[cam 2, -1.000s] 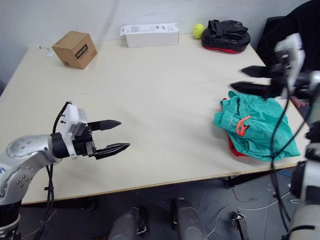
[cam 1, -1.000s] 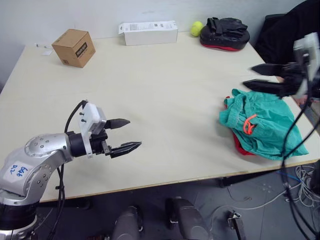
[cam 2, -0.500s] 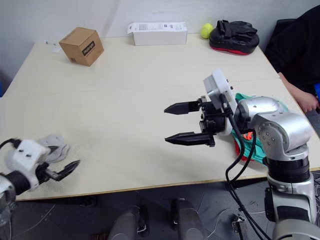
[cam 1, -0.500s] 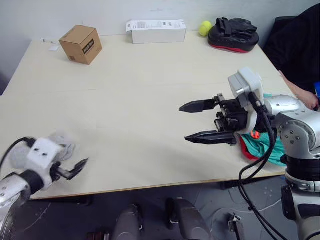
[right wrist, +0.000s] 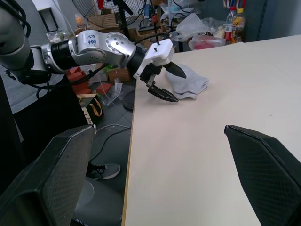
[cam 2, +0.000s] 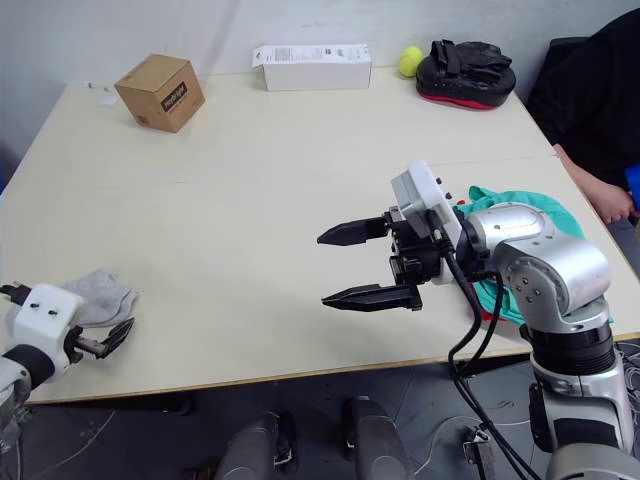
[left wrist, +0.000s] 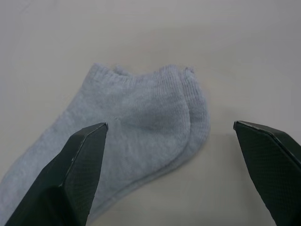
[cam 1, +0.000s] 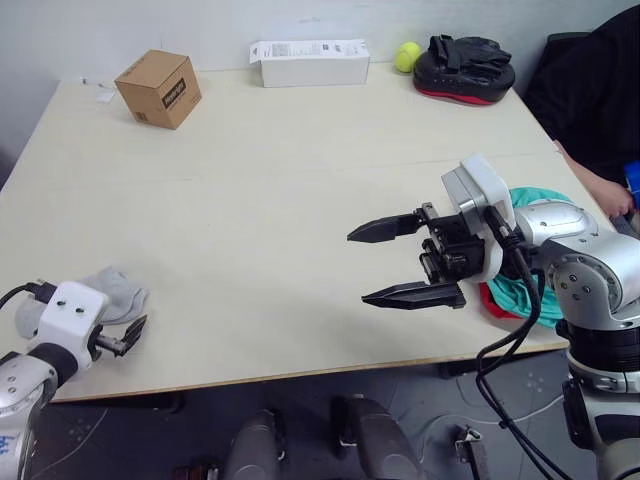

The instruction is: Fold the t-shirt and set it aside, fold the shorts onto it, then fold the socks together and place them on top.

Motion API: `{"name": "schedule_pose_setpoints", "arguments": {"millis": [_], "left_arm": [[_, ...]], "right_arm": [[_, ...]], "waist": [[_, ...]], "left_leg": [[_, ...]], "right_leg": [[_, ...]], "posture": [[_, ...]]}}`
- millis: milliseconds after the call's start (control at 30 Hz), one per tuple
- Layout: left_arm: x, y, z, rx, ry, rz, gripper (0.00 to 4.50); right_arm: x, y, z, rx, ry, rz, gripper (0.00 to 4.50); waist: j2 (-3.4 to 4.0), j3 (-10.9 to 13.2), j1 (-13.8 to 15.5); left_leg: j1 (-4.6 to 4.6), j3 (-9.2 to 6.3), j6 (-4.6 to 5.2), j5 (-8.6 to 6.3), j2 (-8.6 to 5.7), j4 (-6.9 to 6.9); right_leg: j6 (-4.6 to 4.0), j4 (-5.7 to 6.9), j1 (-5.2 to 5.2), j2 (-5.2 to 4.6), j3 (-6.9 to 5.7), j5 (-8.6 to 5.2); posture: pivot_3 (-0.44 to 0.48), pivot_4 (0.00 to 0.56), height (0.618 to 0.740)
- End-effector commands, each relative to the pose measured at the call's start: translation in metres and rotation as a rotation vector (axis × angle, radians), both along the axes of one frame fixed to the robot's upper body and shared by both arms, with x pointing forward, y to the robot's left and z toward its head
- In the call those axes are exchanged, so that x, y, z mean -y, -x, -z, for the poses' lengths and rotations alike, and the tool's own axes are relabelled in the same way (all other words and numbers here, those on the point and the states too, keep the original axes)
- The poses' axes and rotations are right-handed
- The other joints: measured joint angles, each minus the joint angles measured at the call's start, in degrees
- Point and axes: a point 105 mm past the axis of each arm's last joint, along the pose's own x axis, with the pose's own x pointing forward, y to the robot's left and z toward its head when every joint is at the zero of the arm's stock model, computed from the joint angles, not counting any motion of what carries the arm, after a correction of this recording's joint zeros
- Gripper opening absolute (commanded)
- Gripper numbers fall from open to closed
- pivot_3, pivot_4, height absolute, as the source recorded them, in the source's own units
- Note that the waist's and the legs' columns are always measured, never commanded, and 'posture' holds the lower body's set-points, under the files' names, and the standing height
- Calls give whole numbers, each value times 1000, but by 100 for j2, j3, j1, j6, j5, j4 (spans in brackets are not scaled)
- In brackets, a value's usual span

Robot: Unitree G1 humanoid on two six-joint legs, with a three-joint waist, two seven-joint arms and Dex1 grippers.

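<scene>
Two light grey socks [cam 1: 112,291] lie stacked near the table's front left corner. My left gripper [cam 1: 128,335] hovers just in front of them, open, and its wrist view shows the socks [left wrist: 141,117] lying between its spread fingers [left wrist: 70,179]. My right gripper [cam 1: 358,266] stands open over the middle of the table, pointing left, nothing in it. Behind that arm, at the right edge, the teal shorts [cam 2: 530,199] lie on the red t-shirt [cam 1: 493,300], of which a sliver shows. The right wrist view shows the left gripper [right wrist: 164,84] beside the socks [right wrist: 188,84].
Along the far edge stand a cardboard box [cam 1: 160,88], a white carton [cam 1: 310,62], a tennis ball [cam 1: 406,55] and a black-and-red pad [cam 1: 463,65]. A person in black [cam 1: 595,90] sits at the right, hand [cam 1: 600,192] near the clothes.
My right arm swung from above the shorts to the table's middle. My left arm dropped back to the front left corner by the socks. The camera also shifted.
</scene>
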Motion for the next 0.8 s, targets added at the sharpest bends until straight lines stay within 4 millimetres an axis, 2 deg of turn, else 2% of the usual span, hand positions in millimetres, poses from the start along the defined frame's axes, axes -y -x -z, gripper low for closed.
{"name": "schedule_pose_setpoints", "arguments": {"millis": [33,100,367,433,500,567,700,800], "left_arm": [[-3,-5,5,-6,-9,5,4314],[-5,-7,9,-14,16,-8,3857],[-12,-7,13,-27,61,-30,1275],[-5,-10,10,-20,100,-10,647],[10,-16,4,-11,144,42,31],[32,-24,-3,-5,189,112,31],[88,-47,-20,-1,270,282,31],[126,-62,-24,-28,316,372,31]], "right_arm": [[-4,7,-4,29,-12,-21,4491],[-4,6,-4,30,-12,-9,4500],[-2,5,-3,27,-10,25,4500],[-1,5,-2,28,-7,34,4500],[0,5,0,28,-2,40,4500],[1,6,1,28,6,47,4500],[4,4,8,42,34,81,4500],[8,0,15,67,65,125,4500]], "waist": [[0,-1,6],[1,-1,11],[1,-1,-10],[0,-1,-3],[0,-1,10],[0,-1,22],[-2,-1,157],[-10,-4,168]], "left_leg": [[2,0,0,-1,0,-2],[1,-1,0,-2,-1,-3],[6,-2,-1,-1,0,-1],[6,-2,-1,-1,1,-2],[5,-3,-1,-1,0,-2],[2,-3,-1,-1,-1,0],[-1,-3,4,1,-10,6],[0,-7,8,3,-13,8]], "right_leg": [[1,1,1,-1,0,0],[2,4,-1,-2,-3,1],[0,9,1,-2,-5,2],[1,9,0,-2,-5,2],[1,8,0,-2,-6,2],[2,8,0,-4,-6,2],[15,5,4,-11,-8,10],[25,-2,19,-11,-8,16]], "posture": [[0,150,740],[0,150,740],[0,150,740],[0,150,740],[0,150,740],[0,150,740],[0,150,740],[0,150,740]]}}
